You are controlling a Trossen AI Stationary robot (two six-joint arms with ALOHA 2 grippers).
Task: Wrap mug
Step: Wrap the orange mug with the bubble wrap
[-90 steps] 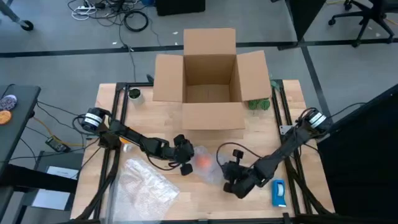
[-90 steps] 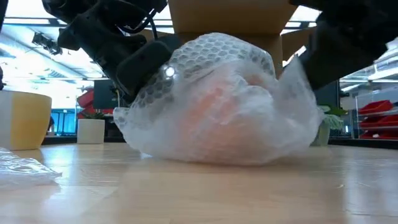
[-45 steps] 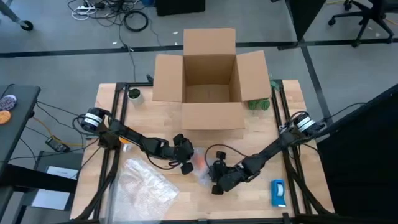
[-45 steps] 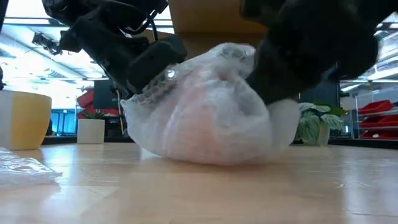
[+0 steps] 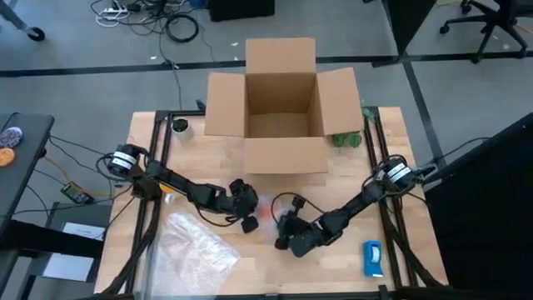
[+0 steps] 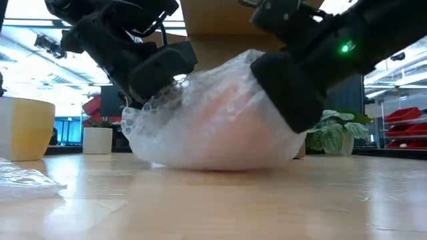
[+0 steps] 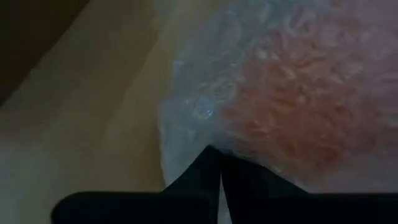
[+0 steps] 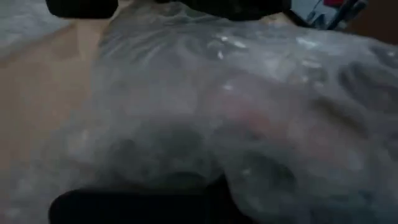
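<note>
Low view: left gripper (image 6: 157, 70) jaws clamp bubble wrap (image 6: 213, 127) covering the mug (image 6: 223, 110); right gripper (image 6: 293, 90) jaws' state cannot be told.

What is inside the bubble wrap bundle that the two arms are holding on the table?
An orange shape, the mug, shows through the bubble wrap. Its handle and rim are hidden by the wrap. The left pincer and right pincer press against the bundle's sides.

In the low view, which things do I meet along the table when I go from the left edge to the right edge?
Loose bubble wrap → yellow cup → small white pot → bubble-wrapped mug → green plant.
</note>
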